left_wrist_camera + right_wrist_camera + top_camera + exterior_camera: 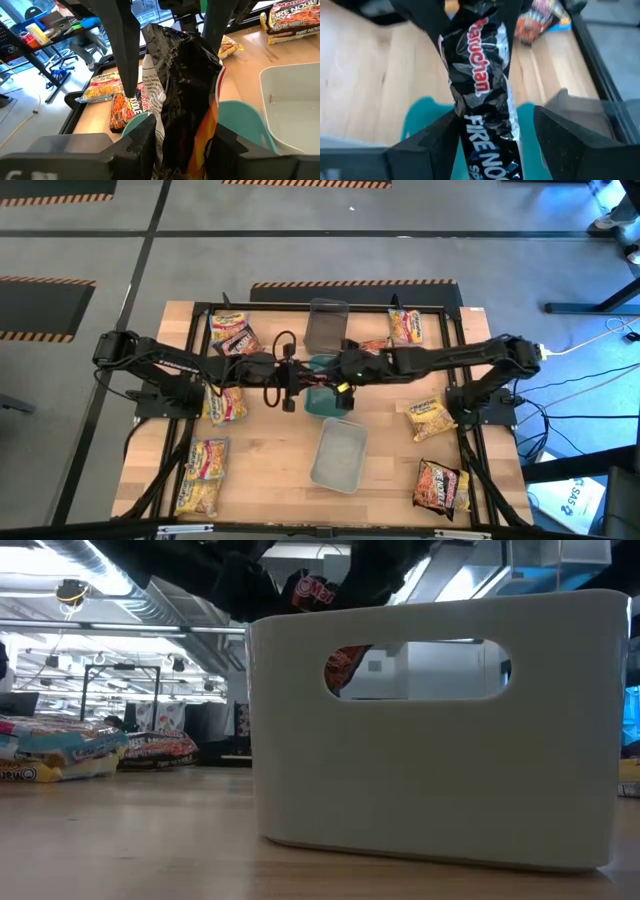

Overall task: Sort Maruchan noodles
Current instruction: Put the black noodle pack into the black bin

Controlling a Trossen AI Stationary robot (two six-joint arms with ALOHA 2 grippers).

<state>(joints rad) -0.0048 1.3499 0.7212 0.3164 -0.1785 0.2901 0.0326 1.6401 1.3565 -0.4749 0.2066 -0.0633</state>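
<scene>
A black Maruchan packet (482, 85) hangs in mid-air over the teal tray (322, 398) at the centre of the table, crumpled lengthwise, red lettering up top and white "FIRE" print lower down. The left gripper (175, 140) has it pinched between its two dark fingers, jaws partly closed on the crinkled plastic, the packet standing up past them in the left wrist view. The right gripper (495, 135) comes in from three o'clock and meets it nose to nose; its fingers (437, 137) sit either side of the same packet with daylight between pad and wrapper, so whether it grips I cannot tell. In the high view both arms form one dark bar across the middle of the wooden table (270, 470). Just past the teal tray at twelve o'clock stands the dark grey tray (327, 325); at six o'clock lies the pale grey tray (338, 455), which fills the low view as a pale wall with a handle slot. Around them lie more packets: a red-brown one (233, 335) at ten o'clock, a yellow one (224, 402) at nine, two yellow ones (203, 475) at seven, a pink-yellow one (405, 326) at one, a yellow one (429, 420) at four, a dark red one (441, 485) at five.
</scene>
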